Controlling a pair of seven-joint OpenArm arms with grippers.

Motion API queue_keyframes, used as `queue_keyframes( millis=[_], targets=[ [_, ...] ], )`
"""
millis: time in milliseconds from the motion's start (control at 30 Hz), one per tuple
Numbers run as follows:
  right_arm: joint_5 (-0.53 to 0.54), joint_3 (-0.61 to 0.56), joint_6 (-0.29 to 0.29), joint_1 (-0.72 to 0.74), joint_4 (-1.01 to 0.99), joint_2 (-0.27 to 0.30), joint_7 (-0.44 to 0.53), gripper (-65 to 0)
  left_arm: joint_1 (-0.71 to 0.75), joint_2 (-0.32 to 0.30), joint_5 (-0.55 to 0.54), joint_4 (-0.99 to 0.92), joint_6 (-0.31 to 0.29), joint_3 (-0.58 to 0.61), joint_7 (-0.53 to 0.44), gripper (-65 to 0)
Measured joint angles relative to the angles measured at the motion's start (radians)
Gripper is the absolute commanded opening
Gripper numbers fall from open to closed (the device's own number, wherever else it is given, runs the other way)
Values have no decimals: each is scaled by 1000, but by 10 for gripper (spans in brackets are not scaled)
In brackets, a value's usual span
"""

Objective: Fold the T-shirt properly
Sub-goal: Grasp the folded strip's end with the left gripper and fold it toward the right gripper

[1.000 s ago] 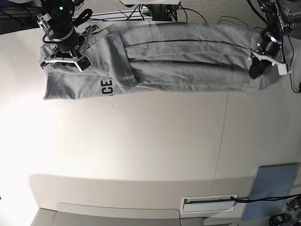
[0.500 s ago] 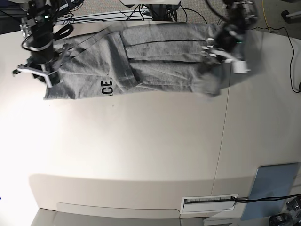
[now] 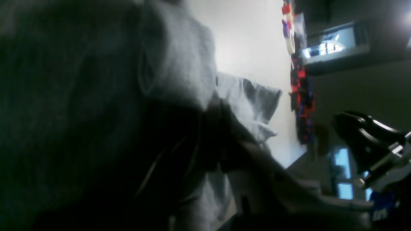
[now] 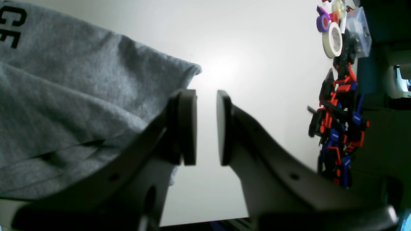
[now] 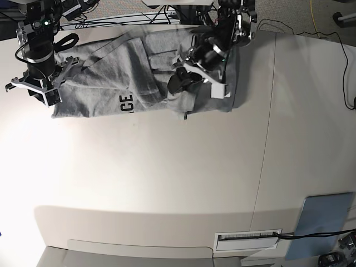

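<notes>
Big off-white counter [image 5: 167, 183] with a seam running down its right part. The grey T-shirt [image 5: 111, 89] lies bunched along the far edge, lettering showing. Near the front right corner there's a grey-blue panel [image 5: 325, 219] lying flat, with a white slotted plate [image 5: 247, 239] beside it.

left arm: reached in from the table's far edge toward mid-table | left gripper [image 5: 183, 82]: clamped on a fold of the T-shirt [image 5: 111, 83] | right arm: held near the far-left corner | right gripper [image 4: 206, 126]: pads parted, nothing between
</notes>
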Motion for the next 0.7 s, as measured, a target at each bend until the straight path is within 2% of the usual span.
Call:
queue_keyframes(
  millis=[33,67,133,167,200,300,367,500,633,700],
  targets=[
    [0,0,0,0,0,0,0,-538,-11,0,13,0,-6,6,0,-650],
    [0,0,0,0,0,0,0,-538,-18,0,17,0,-31,16,8,-578],
    [0,0,-1,0,0,0,0,-538,-28,0,16,0,-120,50,38,-354],
    [4,0,-1,0,0,0,0,-538,-31,0,18,0,-159,71,46,-265],
    [11,0,0,0,0,0,-1,-538,-34,0,25,0,-199,89,50,-219],
    [11,0,0,0,0,0,-10,-538,-68,0,31,0,-213,109,59,-212],
    [11,0,0,0,0,0,-14,-538,-98,0,30,0,-253,108,80,-212],
    [11,0,-1,0,0,0,-19,-538,-147,0,31,0,-302,108,163,-212],
    [13,7,-42,0,0,0,-19,-538,-190,-78,29,22,-326,113,242,-212],
    [11,30,-72,0,-1,0,30,-538,-195,-130,61,45,-323,107,243,-212]
  ],
)
